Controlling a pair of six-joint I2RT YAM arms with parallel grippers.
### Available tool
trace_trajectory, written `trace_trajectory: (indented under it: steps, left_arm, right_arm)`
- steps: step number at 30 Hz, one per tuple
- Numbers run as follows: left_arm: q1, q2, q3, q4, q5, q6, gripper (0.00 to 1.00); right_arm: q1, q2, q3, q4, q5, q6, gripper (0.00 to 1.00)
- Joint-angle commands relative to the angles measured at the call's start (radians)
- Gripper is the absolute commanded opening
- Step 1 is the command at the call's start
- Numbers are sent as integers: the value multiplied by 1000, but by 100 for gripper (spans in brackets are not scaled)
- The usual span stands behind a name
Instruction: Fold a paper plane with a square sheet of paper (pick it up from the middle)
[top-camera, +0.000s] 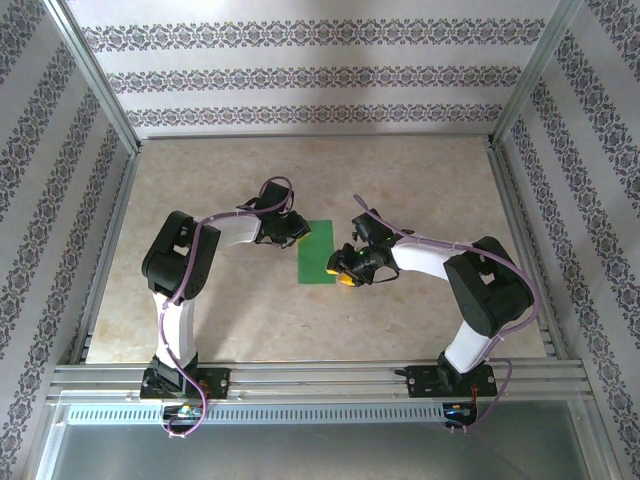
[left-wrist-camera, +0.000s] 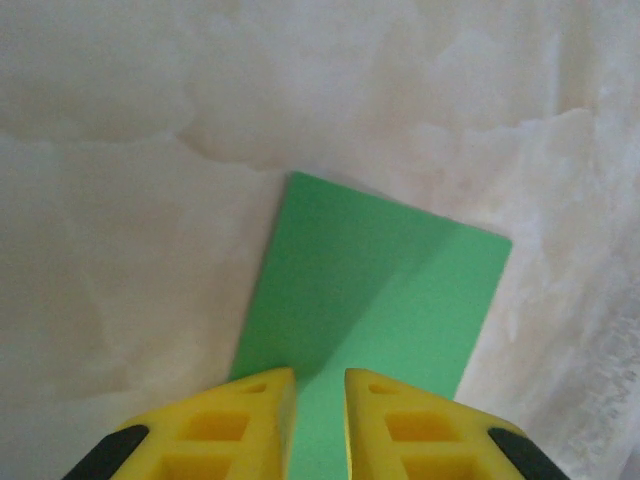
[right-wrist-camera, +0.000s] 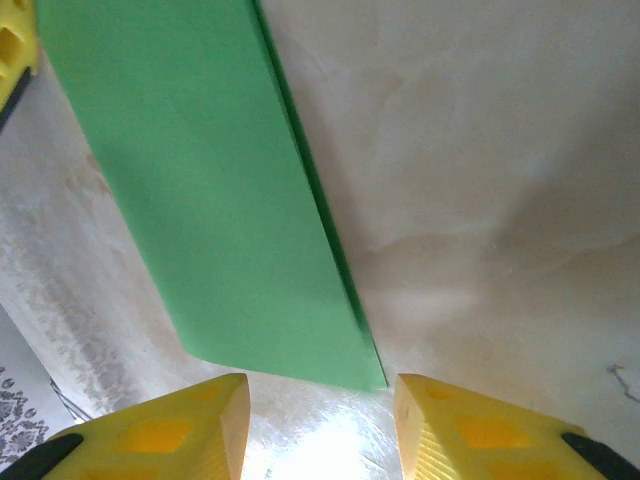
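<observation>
The left jaws stand a narrow slit apart, tips over the far left edge of the green paper (top-camera: 318, 252) (left-wrist-camera: 380, 280), and it lies flat beneath them, not pinched. The right jaws gape wider and are empty, just off its near right corner (right-wrist-camera: 200, 180). The paper lies mid-counter (top-camera: 420, 170) as a narrow rectangle, its long axis running from the near edge to the far edge.

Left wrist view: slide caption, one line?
Left tool, jaws narrowly apart, poised at the left edge of a flat bright green paper sheet on a pale marbled tabletop.
</observation>
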Motion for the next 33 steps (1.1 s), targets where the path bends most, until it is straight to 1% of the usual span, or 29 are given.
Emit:
trace_trajectory:
  steps: [1, 9, 19, 21, 27, 33]
  left_arm:
    - [3, 36, 20, -64, -21, 28, 22]
    - [5, 41, 18, -90, -42, 27, 22]
    - [6, 43, 15, -92, -41, 28, 22]
    - [5, 43, 15, -91, -39, 28, 22]
    - [5, 41, 15, -92, -39, 28, 22]
    - [6, 43, 16, -91, -39, 27, 22]
  right_arm:
    - [12, 18, 24, -28, -9, -5, 43]
    - [22, 45, 46, -29, -26, -14, 43]
    - [32, 66, 58, -27, -45, -21, 41]
    - [33, 66, 56, -28, -43, -21, 40]
    - [30, 33, 48, -67, 18, -25, 41]
    - [23, 43, 50, -73, 13, -32, 41]
